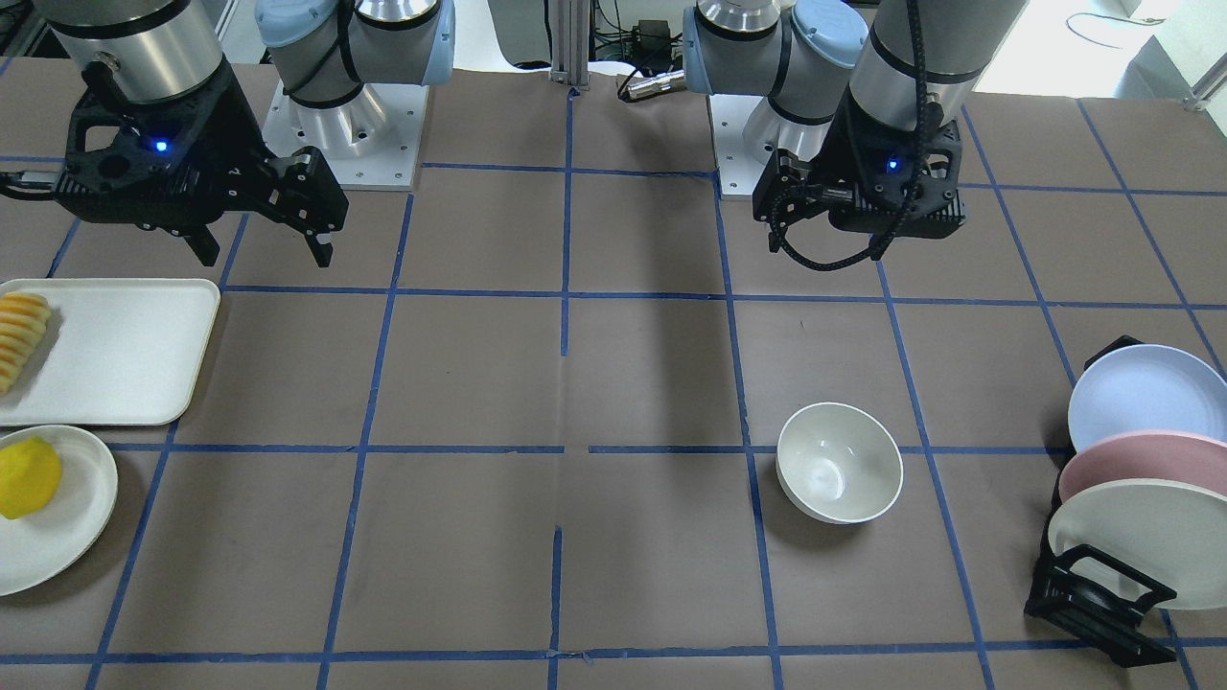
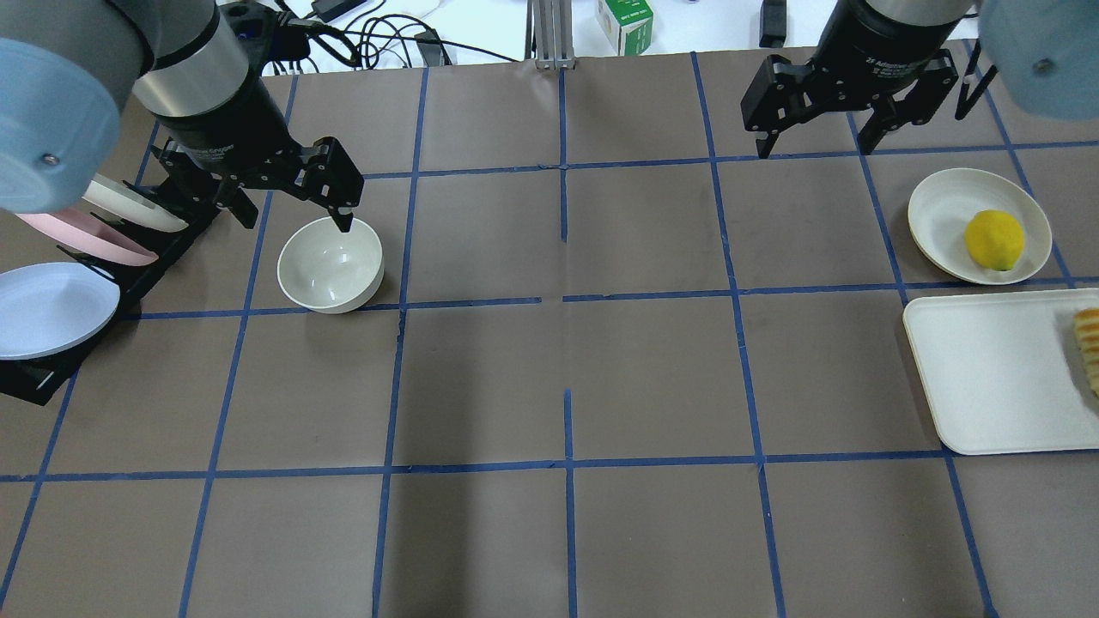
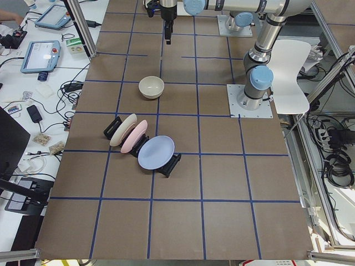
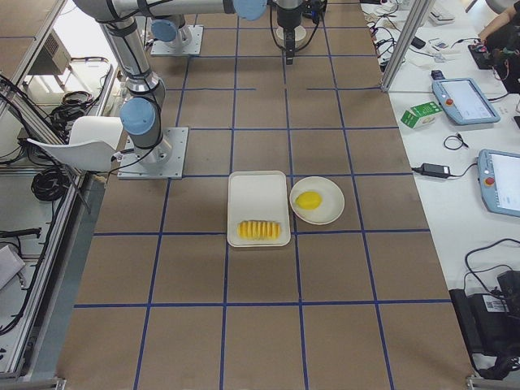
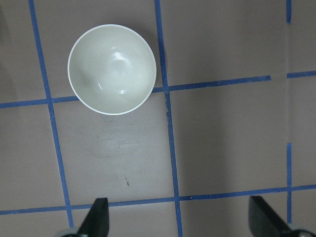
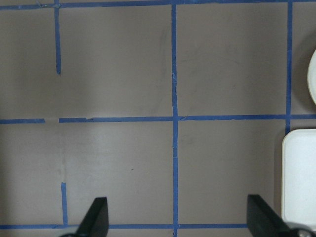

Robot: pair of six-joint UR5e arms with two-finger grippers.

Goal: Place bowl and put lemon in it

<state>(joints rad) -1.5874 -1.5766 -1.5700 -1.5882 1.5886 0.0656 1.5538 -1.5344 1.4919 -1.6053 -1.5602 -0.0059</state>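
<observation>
The off-white bowl [image 2: 330, 264] stands upright and empty on the brown table, left of centre in the overhead view. It also shows in the front view [image 1: 839, 463] and the left wrist view [image 5: 112, 69]. My left gripper [image 2: 292, 215] is open and empty, high above the table just beyond the bowl, with fingertips [image 5: 98, 215] apart. The yellow lemon [image 2: 994, 239] lies on a shallow white plate [image 2: 944, 206] at the far right. My right gripper [image 2: 814, 142] is open and empty, raised, left of and beyond the lemon's plate. The lemon also shows in the front view [image 1: 27, 476].
A white rectangular tray [image 2: 987, 378] with sliced pale-orange food [image 2: 1089, 348] lies nearer than the lemon's plate. A black rack [image 2: 34, 378] with upright pastel plates [image 2: 51, 305] stands at the far left, close to my left arm.
</observation>
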